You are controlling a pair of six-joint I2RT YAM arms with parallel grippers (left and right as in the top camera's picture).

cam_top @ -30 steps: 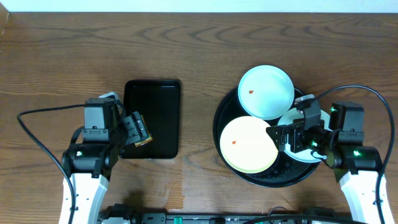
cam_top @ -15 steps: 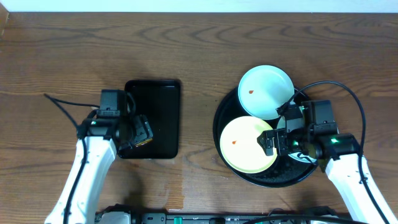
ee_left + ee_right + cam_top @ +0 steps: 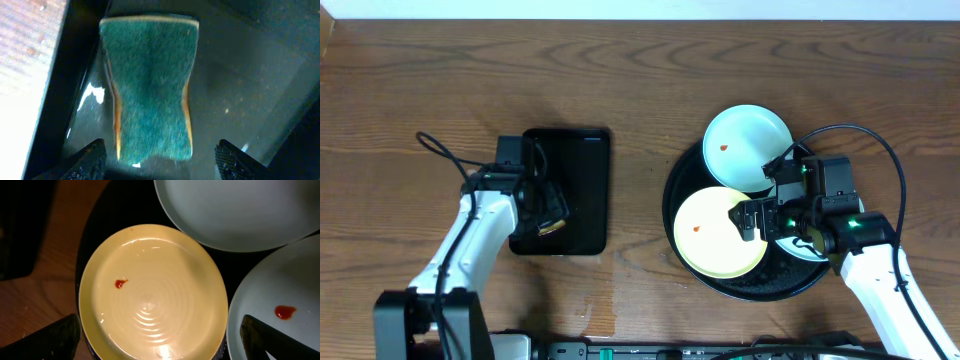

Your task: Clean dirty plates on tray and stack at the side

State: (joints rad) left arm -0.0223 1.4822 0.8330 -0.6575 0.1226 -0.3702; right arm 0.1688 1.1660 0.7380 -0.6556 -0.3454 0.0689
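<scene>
The green sponge [image 3: 150, 85] lies in the small black tray [image 3: 582, 165]. It sits between the open fingers of the left end effector [image 3: 160, 162], with its long side pointing straight away. The right end effector [image 3: 162, 337], fingers wide apart, hangs over the yellow plate [image 3: 150, 295] on the round black tray [image 3: 750, 286].

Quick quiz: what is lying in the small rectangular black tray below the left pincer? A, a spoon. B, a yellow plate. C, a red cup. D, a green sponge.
D: the left wrist view shows a green sponge lying flat in the rectangular tray under the left pincer.
</scene>
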